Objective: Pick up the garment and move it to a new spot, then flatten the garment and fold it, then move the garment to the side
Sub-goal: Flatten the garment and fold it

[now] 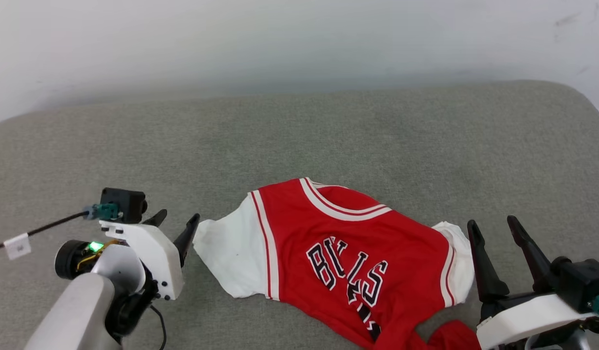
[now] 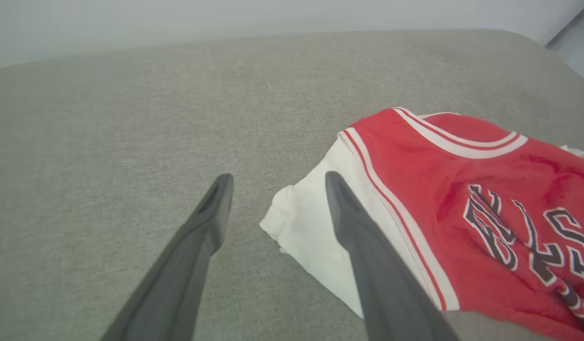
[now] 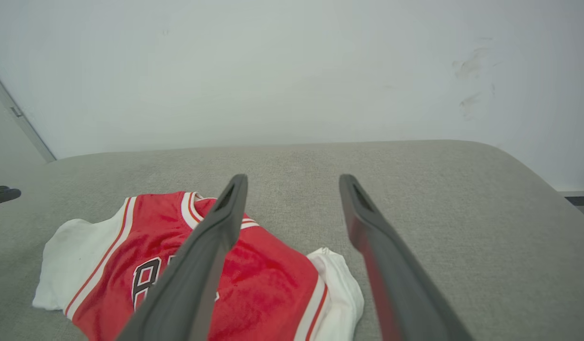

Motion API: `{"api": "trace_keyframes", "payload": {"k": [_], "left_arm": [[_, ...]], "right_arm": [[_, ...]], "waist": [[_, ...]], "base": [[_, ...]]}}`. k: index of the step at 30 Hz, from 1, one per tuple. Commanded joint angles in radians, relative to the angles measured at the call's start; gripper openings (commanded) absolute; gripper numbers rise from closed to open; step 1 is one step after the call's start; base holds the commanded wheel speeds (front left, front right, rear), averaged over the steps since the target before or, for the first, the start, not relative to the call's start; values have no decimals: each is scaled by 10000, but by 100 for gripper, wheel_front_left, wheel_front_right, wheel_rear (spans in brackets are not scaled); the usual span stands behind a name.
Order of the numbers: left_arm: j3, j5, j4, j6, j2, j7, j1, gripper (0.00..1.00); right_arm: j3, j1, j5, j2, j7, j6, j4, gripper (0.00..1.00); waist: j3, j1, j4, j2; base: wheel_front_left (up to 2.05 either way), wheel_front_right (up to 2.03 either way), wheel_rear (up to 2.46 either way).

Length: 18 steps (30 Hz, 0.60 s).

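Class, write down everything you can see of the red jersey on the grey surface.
The garment is a red jersey of thin fabric with white sleeves, striped white-and-red trim at neck and armholes, and black white-outlined chest lettering. It lies front up, rumpled, on the grey padded surface, its lower part bunched. The open left gripper and right gripper flank its sleeves, gripping nothing.

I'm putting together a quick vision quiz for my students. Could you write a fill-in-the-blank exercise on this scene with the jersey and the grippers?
1. The red jersey lies on a ____ padded surface.
2. The left gripper is ____, with nothing between its fingers.
3. The sleeve nearest the left gripper is ____.
4. The chest lettering is ____ with a white outline.

Missing words: grey; open; white; black
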Motion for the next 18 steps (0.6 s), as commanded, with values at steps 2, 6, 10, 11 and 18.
{"api": "trace_keyframes", "payload": {"k": [2, 6, 10, 11, 18], "left_arm": [[-154, -260, 302, -280, 234, 866, -394, 100], [-413, -702, 756, -576, 505, 2356, -830, 100], [-695, -857, 1291, -625, 748, 3492, -1005, 100], [-772, -893, 1478, -624, 773, 3766, -991, 100], [-1706, -1228, 2479, -794, 212, 5041, -344, 100]], "right_arm": [[58, -213, 122, 16, -69, -4, -42, 100], [131, -374, 190, 16, -160, -3, 65, 100], [210, -500, 333, 18, -335, -3, 225, 100], [227, -520, 366, 18, -378, -3, 272, 100], [240, -612, 609, 18, -579, -3, 588, 100]], "waist": [[520, 0, -485, 0], [967, 0, -791, 0], [1325, 0, -1000, 0], [1395, 0, -1036, 0], [1659, 0, -1154, 0]], "base": [[0, 0, 0], [0, 0, 0], [0, 0, 0], [0, 0, 0], [0, 0, 0]]}}
